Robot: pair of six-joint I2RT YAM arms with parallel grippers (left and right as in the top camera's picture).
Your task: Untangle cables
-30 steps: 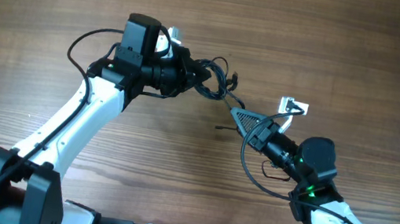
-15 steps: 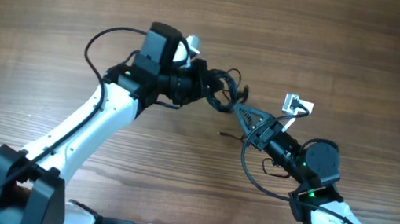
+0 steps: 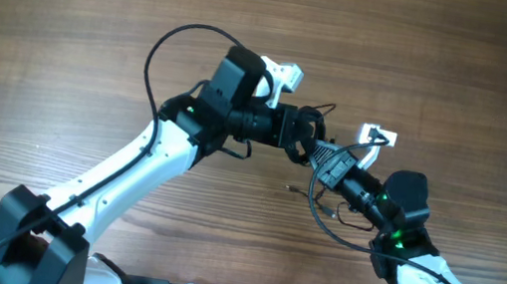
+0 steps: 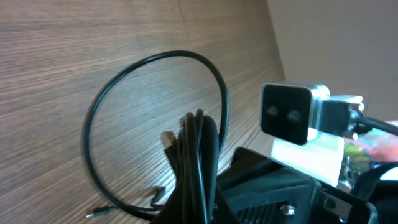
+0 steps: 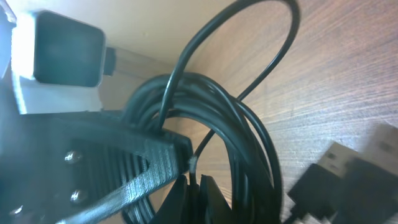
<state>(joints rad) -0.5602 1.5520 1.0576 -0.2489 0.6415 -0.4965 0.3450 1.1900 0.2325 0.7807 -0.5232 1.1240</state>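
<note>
Black cables [image 3: 310,128] are sitting bunched in a tight knot right between the two grippers, mid-table and a bit right of centre on the overhead. The left gripper [image 3: 299,137] is coming in from the left, jaws closed and clamping the bundle. In its wrist view the cables [image 4: 199,146] are running as a thick sheaf straight out of the fingers. One strand [image 4: 155,57] is looping out wide over the wood table [image 3: 60,22], and its thin end [image 4: 94,213] is pointing free. I can't tell whether that end is touching the surface.

The right gripper [image 3: 318,154] is meeting the bundle from the lower right, nearly tip to tip with the left one. Its jaws are shut too and are pinching a strand at the edge of the knot. Up close, its ribbed finger [image 5: 124,168] is pressing in under the coils [image 5: 239,127], and a single strand [image 5: 249,25] is arching up and over them. Two plug ends [image 5: 333,171] are lying just beside the coils, on the right of that view.
</note>
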